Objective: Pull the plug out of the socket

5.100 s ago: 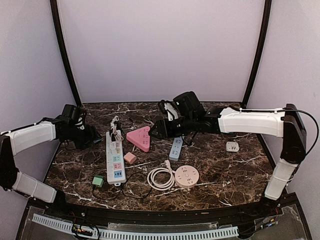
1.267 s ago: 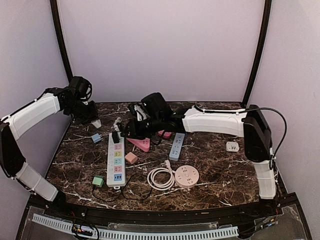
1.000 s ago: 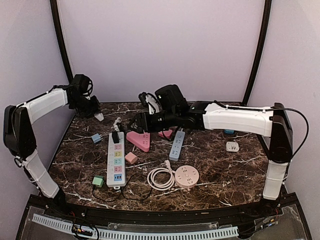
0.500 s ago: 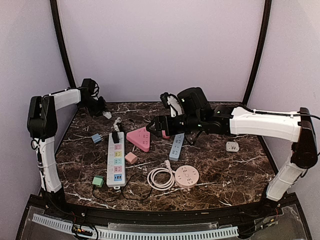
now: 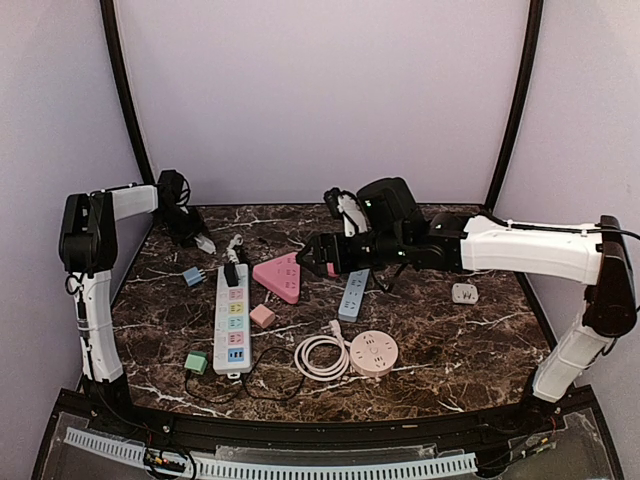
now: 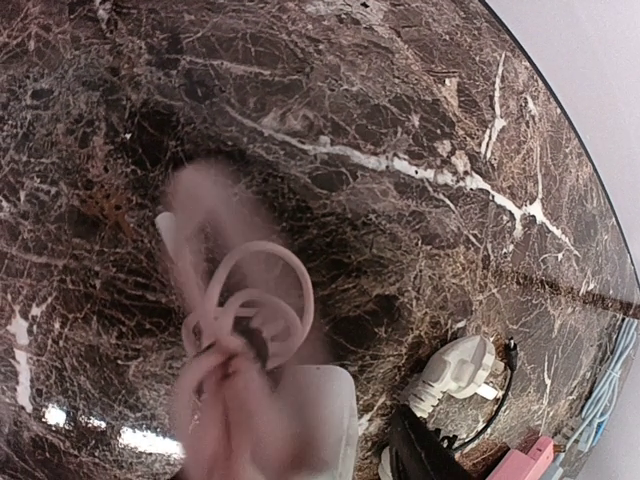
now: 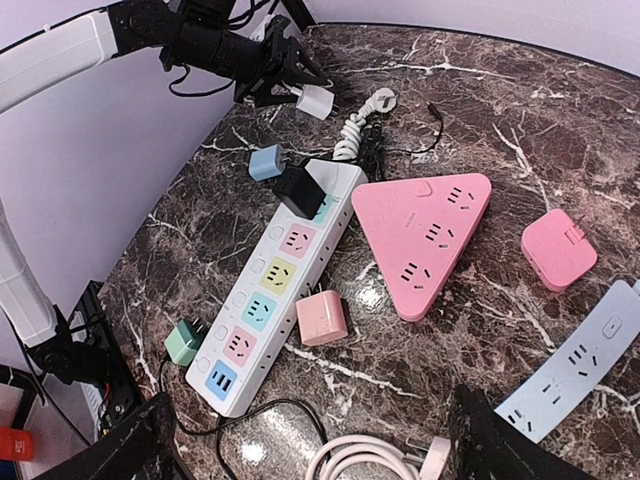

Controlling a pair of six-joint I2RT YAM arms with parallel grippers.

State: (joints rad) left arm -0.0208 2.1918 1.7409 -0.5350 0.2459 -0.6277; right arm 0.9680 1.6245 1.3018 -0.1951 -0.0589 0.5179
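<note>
The worktop (image 5: 470, 340) is glossy, dark veined stone; the power strip (image 7: 262, 300) smooth white plastic; the triangular socket (image 7: 430, 235) matt pink plastic.

Lab test booth — plain walls (image 5: 320, 90), marble tabletop (image 5: 450, 350)

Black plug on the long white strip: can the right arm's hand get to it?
Probably yes. The right hand hovers open over the pink triangle socket, beside the black plug in the white strip, and nothing stands between them. The left hand, letting go of a white plug, is off at the back corner.
</note>
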